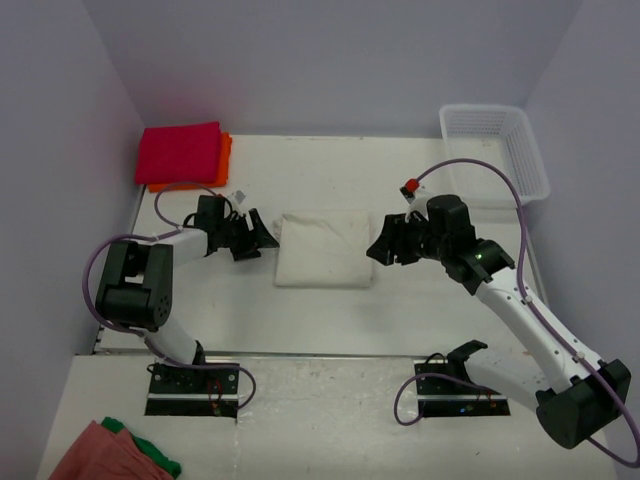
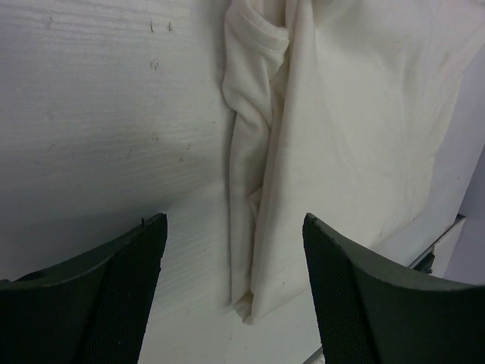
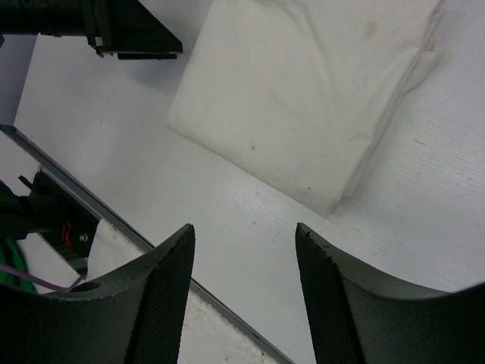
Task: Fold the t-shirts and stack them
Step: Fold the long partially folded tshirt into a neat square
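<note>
Left gripper [image 1: 265,238] and right gripper [image 1: 380,248] both open and empty, folded cream shirt [image 1: 325,248] between them, magenta shirt [image 1: 180,152] on orange shirt [image 1: 226,150] beyond the left one, so cream probably just needs stacking

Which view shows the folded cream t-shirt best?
Top external: the whole cream t-shirt shows as a folded rectangle. Left wrist sees its bunched, wrinkled edge and part of its smooth top; right wrist sees a larger part, cropped at the top.
</note>
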`<state>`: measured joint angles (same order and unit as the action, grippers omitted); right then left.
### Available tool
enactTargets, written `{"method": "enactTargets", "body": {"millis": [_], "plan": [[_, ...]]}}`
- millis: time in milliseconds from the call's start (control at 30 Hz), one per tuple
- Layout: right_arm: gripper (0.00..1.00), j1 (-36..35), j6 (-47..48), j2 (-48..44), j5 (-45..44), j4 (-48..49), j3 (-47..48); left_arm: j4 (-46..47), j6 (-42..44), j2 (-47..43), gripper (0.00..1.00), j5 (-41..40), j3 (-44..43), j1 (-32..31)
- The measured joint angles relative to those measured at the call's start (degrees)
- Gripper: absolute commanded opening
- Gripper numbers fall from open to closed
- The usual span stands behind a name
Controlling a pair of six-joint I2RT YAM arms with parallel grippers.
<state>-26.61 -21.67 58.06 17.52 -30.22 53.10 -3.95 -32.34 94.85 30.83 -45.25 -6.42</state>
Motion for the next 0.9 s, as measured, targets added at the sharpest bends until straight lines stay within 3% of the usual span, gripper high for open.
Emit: {"method": "enactTargets", "body": {"millis": [633, 833, 900], "plan": [[0.57, 0.0, -0.2, 0.0, 0.0, 1.4, -0.4, 2.3, -1.6, -0.2, 0.74, -2.0, 0.8, -0.9], [0.57, 0.0, -0.6, -0.7, 0.0, 1.5, -1.1, 9.7, -7.0, 3.2, 0.74, -3.4, 0.2, -9.3], [0.57, 0.0, -0.8, -1.6, 0.0, 1.5, -1.1, 14.4, -10.1, 5.7, 0.67, -3.3, -0.3, -12.9]]}}
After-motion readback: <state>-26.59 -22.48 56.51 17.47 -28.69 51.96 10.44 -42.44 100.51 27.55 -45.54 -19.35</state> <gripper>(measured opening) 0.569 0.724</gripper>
